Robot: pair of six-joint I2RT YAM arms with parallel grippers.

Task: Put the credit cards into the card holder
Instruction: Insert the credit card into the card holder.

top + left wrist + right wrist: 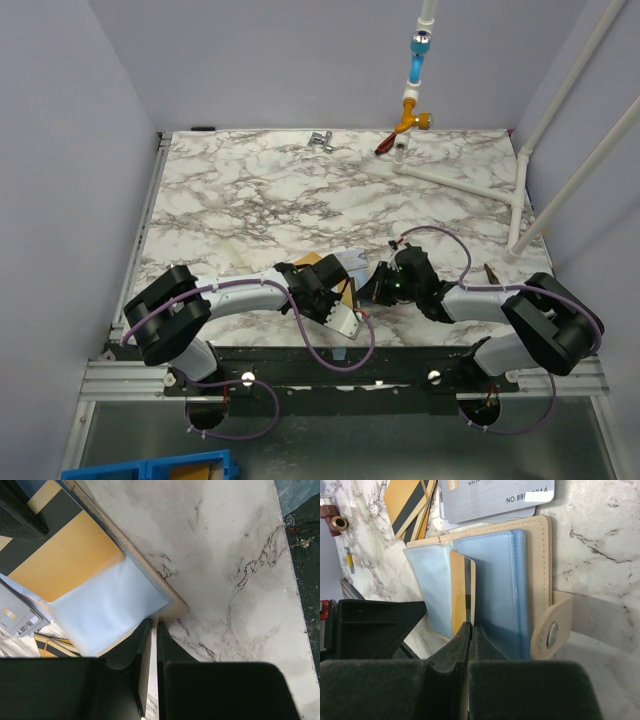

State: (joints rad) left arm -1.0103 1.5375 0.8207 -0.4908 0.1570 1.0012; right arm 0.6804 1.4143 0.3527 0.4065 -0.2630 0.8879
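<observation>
Nearest us, the right claw (pixel 470 628) is closed on a gold card (pixel 458 587) standing among the clear sleeves (pixel 492 580) of the open card holder (pixel 541 565) on the desk (pixel 600 535); the left claw (pixel 151 628), narrow, seems to pinch the holder's edge. We fear the card misses a sleeve mouth and buckles, or the holder slides.

card holder (pixel 542 555): open, tan | gold credit card (pixel 457 595): edge-up among its sleeves
</observation>
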